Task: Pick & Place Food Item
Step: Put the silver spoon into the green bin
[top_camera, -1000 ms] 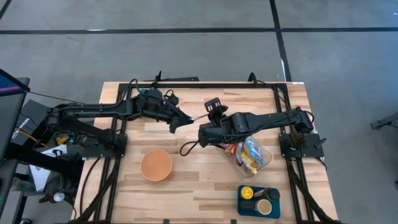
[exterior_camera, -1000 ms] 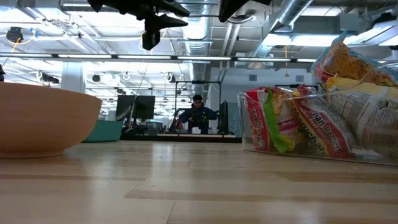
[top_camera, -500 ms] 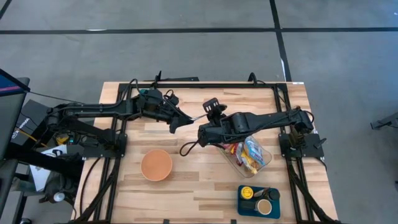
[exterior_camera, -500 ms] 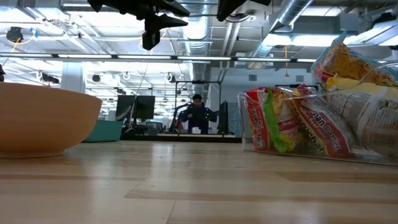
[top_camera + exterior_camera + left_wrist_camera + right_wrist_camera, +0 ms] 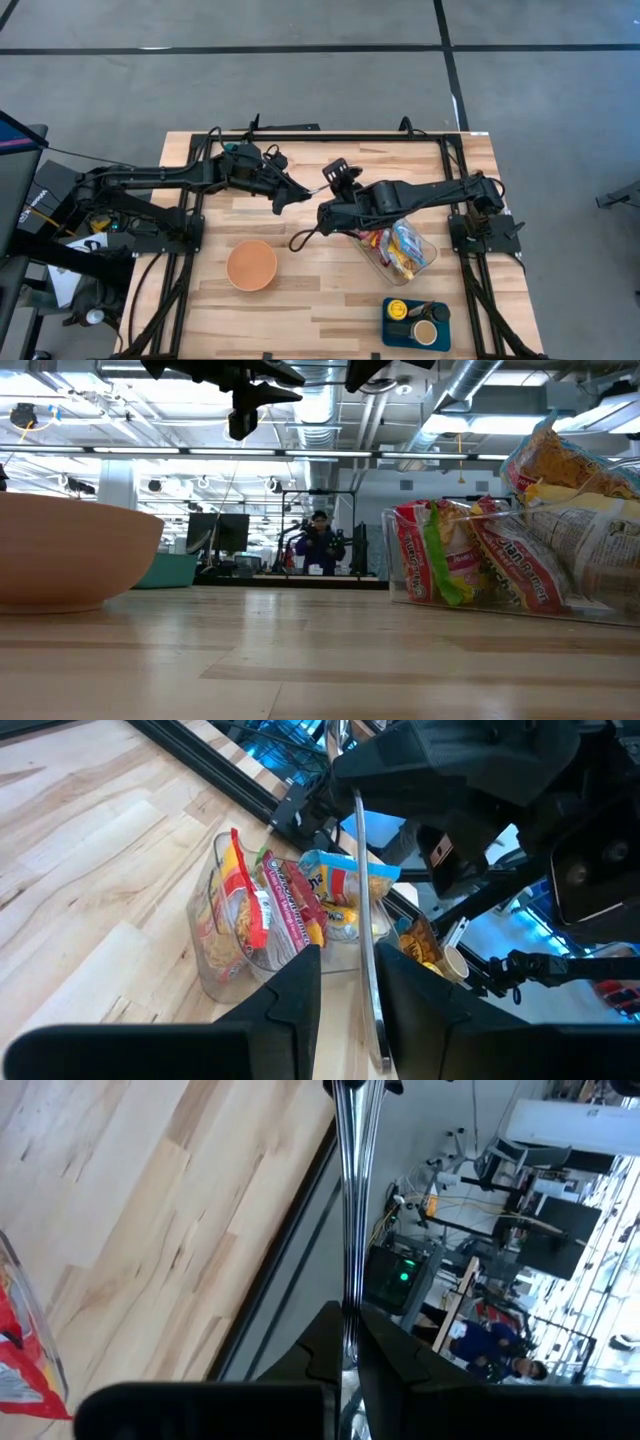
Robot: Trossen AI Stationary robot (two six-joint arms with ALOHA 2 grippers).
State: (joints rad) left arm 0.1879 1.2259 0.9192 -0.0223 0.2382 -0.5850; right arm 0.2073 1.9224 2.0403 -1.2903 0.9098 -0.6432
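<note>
High view: both arms meet above the wooden surface (image 5: 300, 290). A thin metal utensil (image 5: 312, 189), probably a spoon, spans between the left end effector (image 5: 283, 196) and right end effector (image 5: 326, 190).

Left wrist view: narrow fingers sit part open around its handle; crinkly food packets (image 5: 280, 905) fill the clear bin (image 5: 215, 965) beyond.

Right wrist view: jaws clamp the utensil's far end.

I see the food packets (image 5: 398, 247) standing on edge, packed together in a clear tub (image 5: 425, 243) on the right half of the wood table: red and green wrappers, one yellow, one blue-topped. From table height the red-and-green packets (image 5: 455, 555) lean against the tub's near wall and a yellow one pokes above the rim. The orange bowl (image 5: 251, 265) sits upright on the table's left half, well apart from the tub.
</note>
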